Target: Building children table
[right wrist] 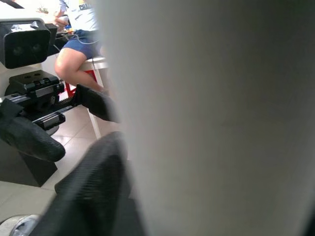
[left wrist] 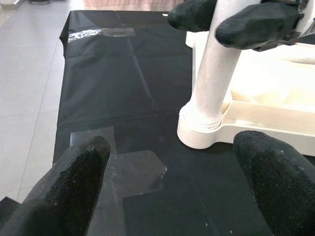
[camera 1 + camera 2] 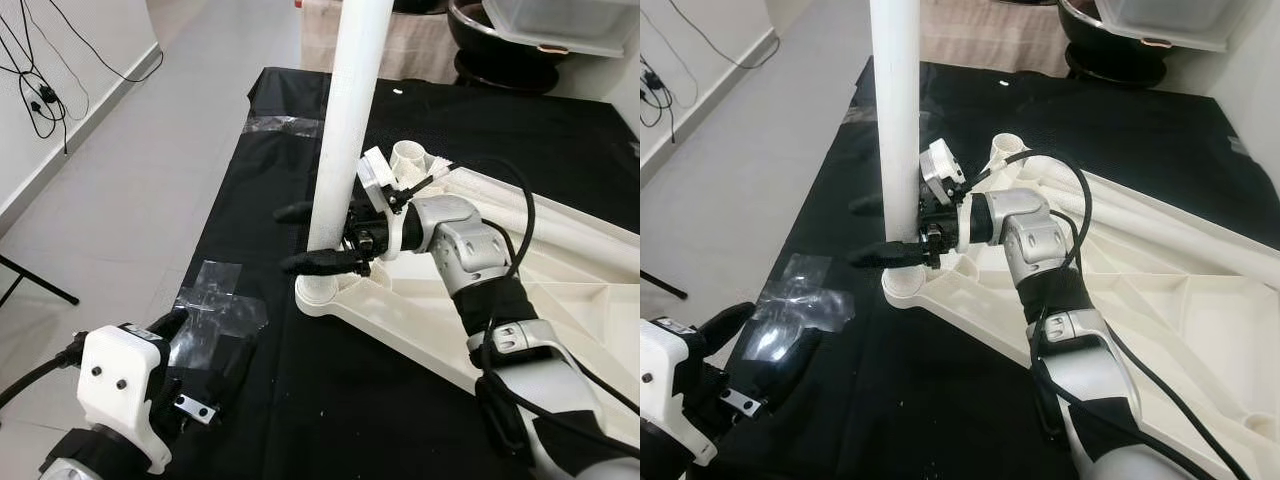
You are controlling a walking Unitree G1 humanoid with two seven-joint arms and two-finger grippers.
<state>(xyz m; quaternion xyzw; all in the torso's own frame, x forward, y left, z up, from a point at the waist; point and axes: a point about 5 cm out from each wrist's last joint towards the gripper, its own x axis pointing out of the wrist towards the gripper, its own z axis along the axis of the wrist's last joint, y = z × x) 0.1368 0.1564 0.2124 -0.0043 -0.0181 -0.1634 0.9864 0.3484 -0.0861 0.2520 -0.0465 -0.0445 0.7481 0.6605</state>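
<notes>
One white table leg stands straight up — its bottom end sits in the corner socket of the white tabletop, which lies upside down on the black sheet. The right gripper hugs the leg low down, one black finger on each side. The left gripper hangs near the sheet's taped edge — fingers wide apart, holding nothing.

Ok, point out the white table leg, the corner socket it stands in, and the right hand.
white table leg (image 3: 340, 130), left eye view, mid shaft.
corner socket (image 3: 318, 296), left eye view, round collar.
right hand (image 3: 312, 238), left eye view, between fingertips.
</notes>
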